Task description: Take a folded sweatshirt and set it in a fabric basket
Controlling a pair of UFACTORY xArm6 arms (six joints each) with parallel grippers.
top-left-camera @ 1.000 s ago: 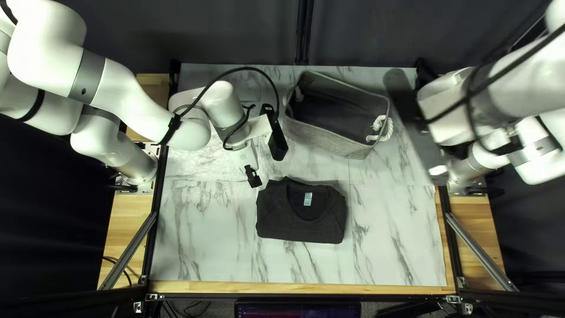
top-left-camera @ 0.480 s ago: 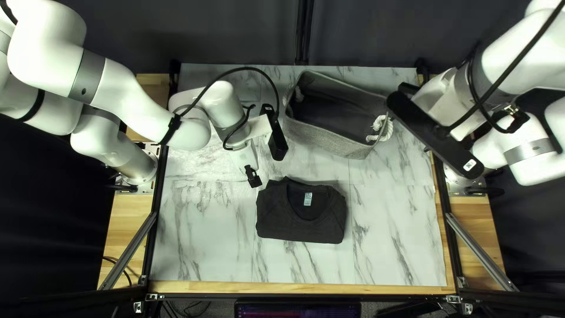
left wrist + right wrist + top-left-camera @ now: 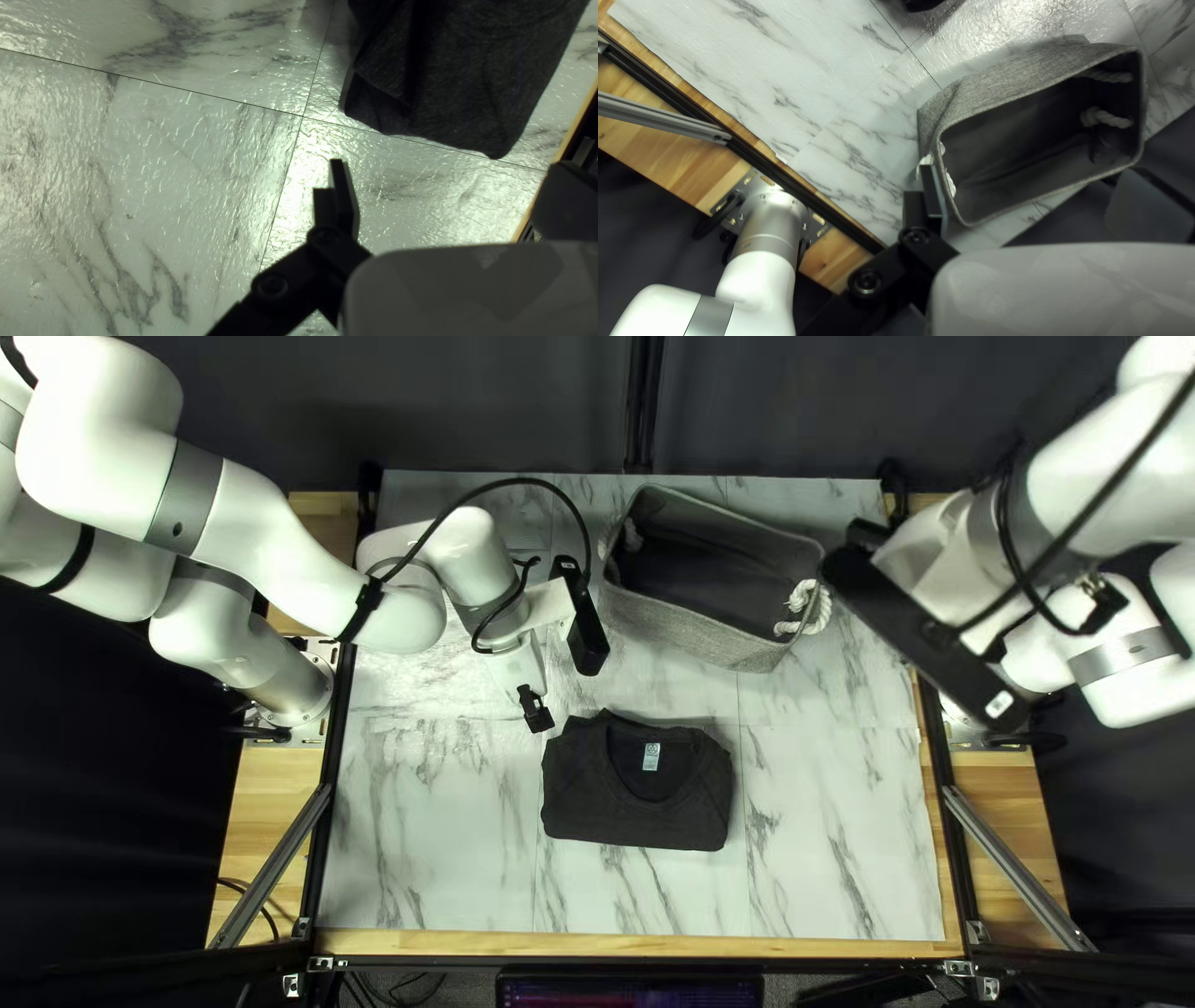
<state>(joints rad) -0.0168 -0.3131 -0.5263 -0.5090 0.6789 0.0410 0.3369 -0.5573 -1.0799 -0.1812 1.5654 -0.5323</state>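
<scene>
In the top left view my left gripper (image 3: 537, 711) hangs just beyond the upper left corner of the folded dark sweatshirt (image 3: 579, 790). My right gripper (image 3: 868, 532) is mostly hidden by its own wrist, right of the grey fabric basket (image 3: 697, 632). In the left wrist view the left gripper (image 3: 451, 196) is open, one finger on each side, with the sweatshirt (image 3: 461, 81) ahead and nothing held. The right wrist view has the right gripper (image 3: 1039, 193) open and empty, with the basket (image 3: 1014, 84) upright ahead of it, its inside visible and a rope handle near one finger.
The marble-patterned table (image 3: 436, 834) has metal rails along its left, right and near edges. My left arm (image 3: 237, 523) reaches over the table's far left part. In the right wrist view my right arm's base (image 3: 769, 224) stands beyond the table edge.
My right arm's wrist has turned and shifted toward the right edge of the table, uncovering table beside the basket. My left arm, sweatshirt and basket have stayed put.
</scene>
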